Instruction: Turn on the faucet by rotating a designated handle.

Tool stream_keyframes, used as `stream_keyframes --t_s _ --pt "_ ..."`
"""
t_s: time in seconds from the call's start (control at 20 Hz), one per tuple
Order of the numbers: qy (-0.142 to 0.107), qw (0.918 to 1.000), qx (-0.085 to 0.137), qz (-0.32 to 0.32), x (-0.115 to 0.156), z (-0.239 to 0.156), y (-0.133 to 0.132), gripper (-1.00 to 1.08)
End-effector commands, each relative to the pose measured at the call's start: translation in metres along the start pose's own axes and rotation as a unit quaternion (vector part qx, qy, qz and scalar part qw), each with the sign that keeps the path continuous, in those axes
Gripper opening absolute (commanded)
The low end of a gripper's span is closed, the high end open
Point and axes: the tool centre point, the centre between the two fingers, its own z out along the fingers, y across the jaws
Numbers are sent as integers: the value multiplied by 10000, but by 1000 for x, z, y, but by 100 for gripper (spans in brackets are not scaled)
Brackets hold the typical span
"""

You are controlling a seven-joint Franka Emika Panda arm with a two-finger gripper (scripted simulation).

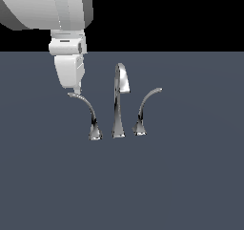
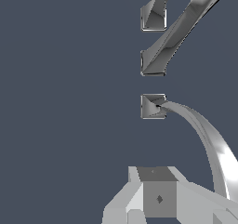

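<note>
The chrome faucet stands mid-scene as three pieces, with its tall spout (image 1: pixel 119 98) (image 2: pixel 186 28) in the middle. The handle (image 1: pixel 86 106) (image 2: pixel 209 141) is the lever on the exterior view's left, arching over from its flared base (image 1: pixel 95 132) to a flat tip. My gripper (image 1: pixel 76 89) (image 2: pixel 158 197) hangs down from above with its fingers pressed together, shut on nothing. Its tips sit right at the handle's flat tip, seemingly touching it. In the wrist view the lever runs close alongside the fingers.
A second chrome lever (image 1: pixel 145 105) (image 2: pixel 154 15) with an upswept tip stands on the exterior view's right of the spout. All three pieces rest on a flat dark grey surface (image 1: pixel 190 186). The white arm fills the upper left of the exterior view.
</note>
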Motion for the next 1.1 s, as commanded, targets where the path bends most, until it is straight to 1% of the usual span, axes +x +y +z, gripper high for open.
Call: stream_keyframes --t_s 0.0,0.6,0.65,0.7,1.05 --pt "0 10000 0 0 -1 0 3 -100" --pt "-2 10000 2 2 -17 0 41 -100" --pt "-2 10000 2 2 -17 0 41 -100" --pt "-20 10000 43 60 -10 0 33 -100" --pt "-14 10000 28 40 -6 0 54 -100"
